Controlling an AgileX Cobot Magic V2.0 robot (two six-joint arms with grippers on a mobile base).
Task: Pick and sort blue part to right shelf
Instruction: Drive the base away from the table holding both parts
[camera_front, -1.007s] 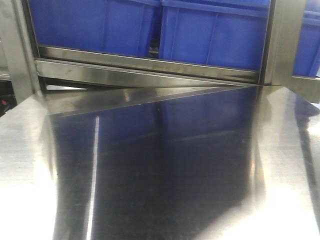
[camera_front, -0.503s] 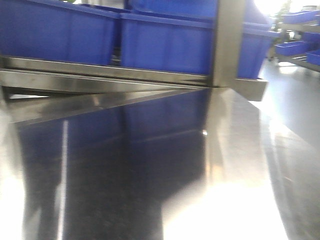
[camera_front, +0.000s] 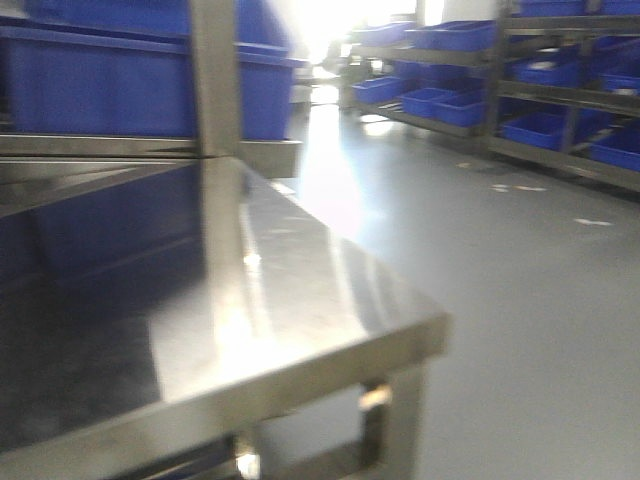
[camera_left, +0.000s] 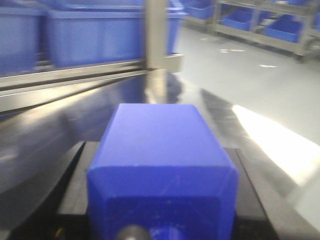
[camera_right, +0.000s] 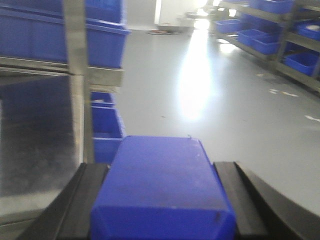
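Turn of the base toward the aisle, both arms loaded. Compared with the front views of 1.0 s and 0.5 s before, the near rack (camera_front: 215, 90) and its bins (camera_front: 100, 90) are seen to have slid from the centre of the frame to its left edge. The table (camera_front: 300, 290), which filled the view, is now cut off at its right corner. The floor (camera_front: 480, 260) and a right shelf (camera_front: 560, 110) holding blue containers across the aisle have been brought into sight. All 3 present views are smeared by motion, so the swing is judged to be under way rather than finished. The blue part (camera_left: 160, 175) is shown in the left wrist view, clamped between the 2 black fingers (camera_left: 75, 195) of the left gripper (camera_left: 160, 150), with its round nub (camera_left: 132, 232) turned toward the camera. The jaws are closed only as far as the part's width. A second blue block (camera_right: 162, 190) is gripped in the same way by the right gripper (camera_right: 160, 167); no nub or cap can be made out on it, so its kind cannot be told. The pick is thus judged complete and the carry begun. The shelf lies well apart across the floor, so placement remains undone.
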